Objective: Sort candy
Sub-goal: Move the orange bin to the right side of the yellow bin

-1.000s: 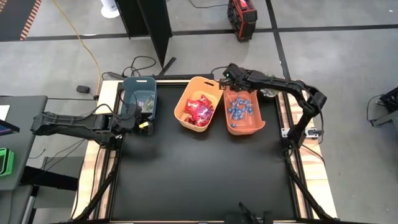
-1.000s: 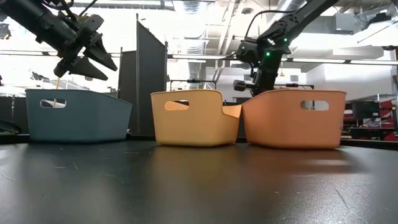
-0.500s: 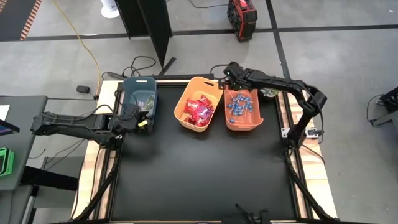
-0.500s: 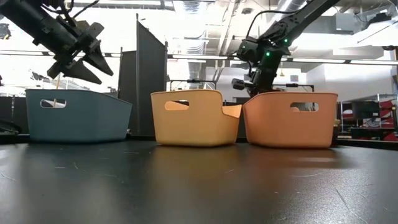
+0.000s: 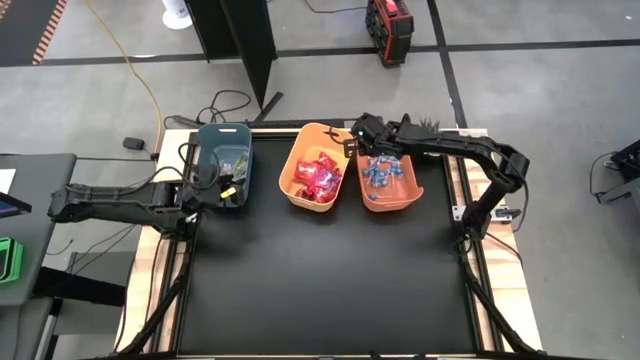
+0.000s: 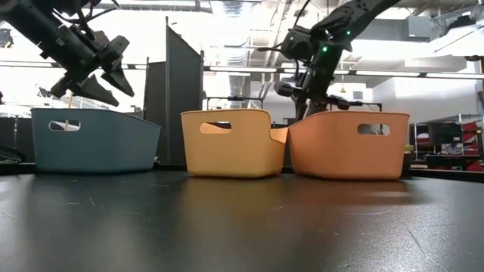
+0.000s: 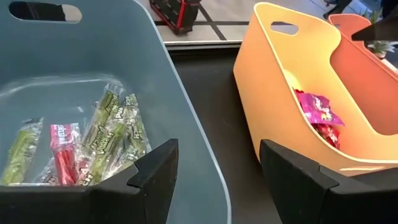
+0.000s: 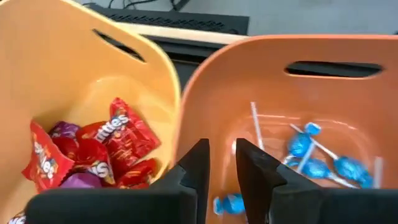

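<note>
Green-pink stick packets (image 7: 106,143) lie on the floor of the blue bin (image 5: 222,130). Red square packets (image 8: 106,149) fill the yellow bin (image 5: 300,150). Blue lollipops (image 8: 317,158) lie in the orange bin (image 5: 410,190). My left gripper (image 7: 217,177) hovers open above the blue bin's near right wall (image 7: 186,130), one finger on either side of it, touching nothing. My right gripper (image 8: 221,155) reaches down into the orange bin's far left corner, with only a narrow empty gap between its fingers. My right gripper comes slanting down from the right into the orange bin. The outer side of one finger (image 8: 194,163) stands against the bin's wall (image 8: 181,130) next to the yellow bin. I cannot tell for sure that it touches. The bin stands flat on the table.
The three bins stand in a row along the table's far edge, the yellow and orange ones touching. The black table top (image 5: 320,280) spreads out in front of them. Dark panels and cables lie beyond the far edge.
The orange bin has slid a little toward the table's left and turned, closing against the yellow bin, which has shifted slightly left too. My right gripper has moved with it toward the left and risen a little at the bin's far left corner.
</note>
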